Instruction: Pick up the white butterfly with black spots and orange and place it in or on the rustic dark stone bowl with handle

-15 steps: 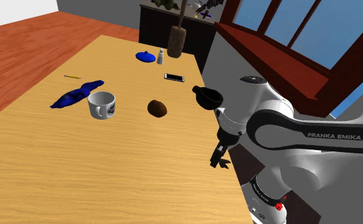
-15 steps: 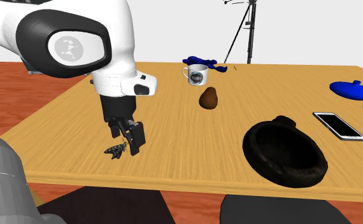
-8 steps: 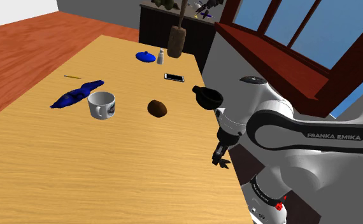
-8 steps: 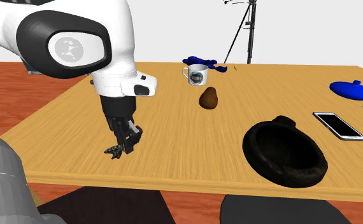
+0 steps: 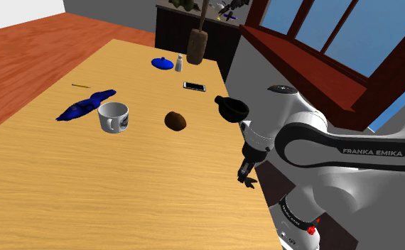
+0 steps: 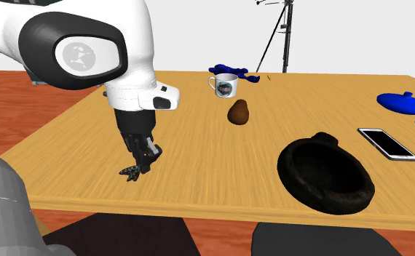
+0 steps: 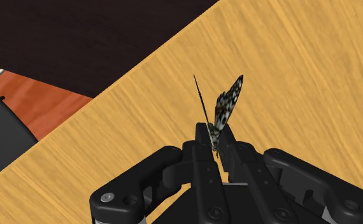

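Butterfly (image 7: pixel 228 108) is pinched at its body between my gripper's (image 7: pixel 213 143) closed fingers, right down at the table (image 6: pixel 199 171) near the stand-side edge. My worry is the thin hold: a quick swing could twist it loose. The bowl (image 6: pixel 295 156) sits well apart. A phone (image 6: pixel 386 142) lies just beside it, and nothing blocks a direct path, I judge.
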